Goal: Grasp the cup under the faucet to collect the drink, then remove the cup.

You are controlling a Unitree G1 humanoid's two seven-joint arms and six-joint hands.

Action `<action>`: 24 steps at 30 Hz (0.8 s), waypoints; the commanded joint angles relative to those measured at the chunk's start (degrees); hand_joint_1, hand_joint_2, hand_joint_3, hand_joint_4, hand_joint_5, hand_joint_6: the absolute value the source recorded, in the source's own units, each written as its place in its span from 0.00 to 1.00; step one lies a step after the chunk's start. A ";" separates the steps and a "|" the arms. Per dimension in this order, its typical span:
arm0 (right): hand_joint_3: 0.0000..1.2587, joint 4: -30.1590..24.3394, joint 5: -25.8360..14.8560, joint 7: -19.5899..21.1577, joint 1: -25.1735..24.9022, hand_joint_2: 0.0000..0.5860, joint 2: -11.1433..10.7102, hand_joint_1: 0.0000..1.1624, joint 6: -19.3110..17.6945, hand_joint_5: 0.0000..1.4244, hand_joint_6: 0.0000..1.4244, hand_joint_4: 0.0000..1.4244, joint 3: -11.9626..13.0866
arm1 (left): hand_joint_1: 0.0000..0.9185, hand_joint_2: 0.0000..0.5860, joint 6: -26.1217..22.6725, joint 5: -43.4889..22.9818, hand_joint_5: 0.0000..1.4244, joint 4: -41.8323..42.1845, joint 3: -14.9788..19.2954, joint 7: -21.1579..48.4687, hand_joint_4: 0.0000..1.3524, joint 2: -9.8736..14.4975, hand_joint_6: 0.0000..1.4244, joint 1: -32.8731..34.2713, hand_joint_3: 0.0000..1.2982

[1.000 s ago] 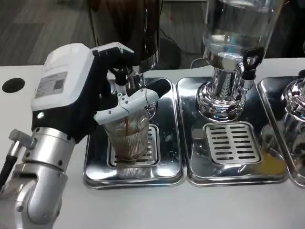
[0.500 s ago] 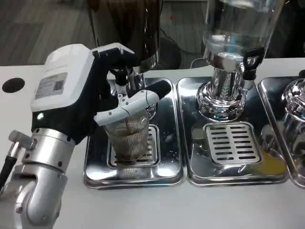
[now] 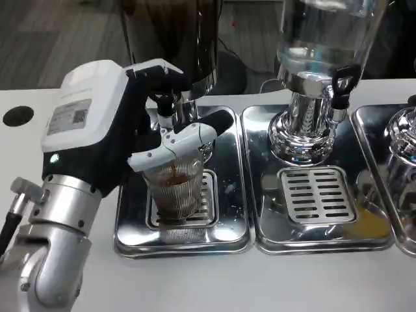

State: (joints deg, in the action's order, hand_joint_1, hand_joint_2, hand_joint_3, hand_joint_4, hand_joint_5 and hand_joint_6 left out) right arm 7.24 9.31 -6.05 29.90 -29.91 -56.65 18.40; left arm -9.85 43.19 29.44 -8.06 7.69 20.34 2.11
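left hand [image 3: 107, 130] fingers [image 3: 188, 135] around faucet handle, ribbed cup [image 3: 175, 188] of brown drink on drip tray [image 3: 227, 227] under faucet [image 3: 170, 104]

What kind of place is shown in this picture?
Probably a self-service drink station in an office or canteen: tall drink dispensers on shiny steel drip trays, a white table, and the left hand holding a faucet handle above a ribbed clear cup.

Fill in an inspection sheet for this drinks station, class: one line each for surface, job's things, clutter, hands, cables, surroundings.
Surface: white table, three steel drip trays side by side.
Job's things: ribbed clear cup on the left tray's grate, brown drink inside, under the dark dispenser's faucet.
Clutter: yellowish puddle on the middle tray.
Hands: left hand grips the faucet's handle.
Cables: black cable at the left forearm.
Surroundings: clear dispenser; grey floor behind.
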 commanded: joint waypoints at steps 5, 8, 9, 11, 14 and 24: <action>0.17 0.07 -0.63 -0.64 0.27 0.73 -0.23 0.29 -0.50 0.04 0.00 0.03 0.25 | 0.03 0.11 0.23 -0.55 0.68 -0.13 -1.07 2.15 0.39 -0.01 0.79 -1.36 0.41; 0.17 0.17 -0.57 -0.66 0.29 0.73 -0.20 0.29 -0.48 0.04 0.00 0.03 0.17 | 0.03 0.11 0.07 -0.86 0.68 -0.30 -0.75 2.06 0.39 -0.20 0.79 -0.93 0.41; 0.17 0.18 -0.60 -0.67 0.29 0.73 -0.19 0.29 -0.46 0.04 0.00 0.03 0.16 | 0.03 0.11 0.03 -0.91 0.68 -0.33 -0.67 2.06 0.39 -0.23 0.79 -0.79 0.41; 0.17 0.16 -0.69 -0.68 0.29 0.73 -0.18 0.29 -0.41 0.04 0.00 0.03 0.14 | 0.03 0.11 -0.01 -1.31 0.68 -0.43 -0.26 1.99 0.37 -0.32 0.79 -0.49 0.39; 0.17 0.22 -0.74 -0.73 0.25 0.73 -0.19 0.29 -0.40 0.04 0.00 0.03 0.08 | 0.03 0.11 0.34 -2.81 0.66 -0.63 1.12 0.89 0.30 -0.90 0.79 -0.41 0.33; 0.17 0.86 -0.85 -1.02 0.00 0.73 -0.08 0.29 -0.53 0.04 0.00 0.03 -0.07 | 0.00 0.09 1.08 -5.76 0.54 -0.09 4.78 -0.87 0.17 -1.05 0.76 -0.27 0.20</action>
State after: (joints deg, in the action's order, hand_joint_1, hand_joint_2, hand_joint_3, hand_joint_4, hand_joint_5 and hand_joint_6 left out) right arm 7.97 9.31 -6.63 29.92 -29.91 -56.65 18.23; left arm -9.27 37.83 28.55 -4.47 7.43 19.21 2.22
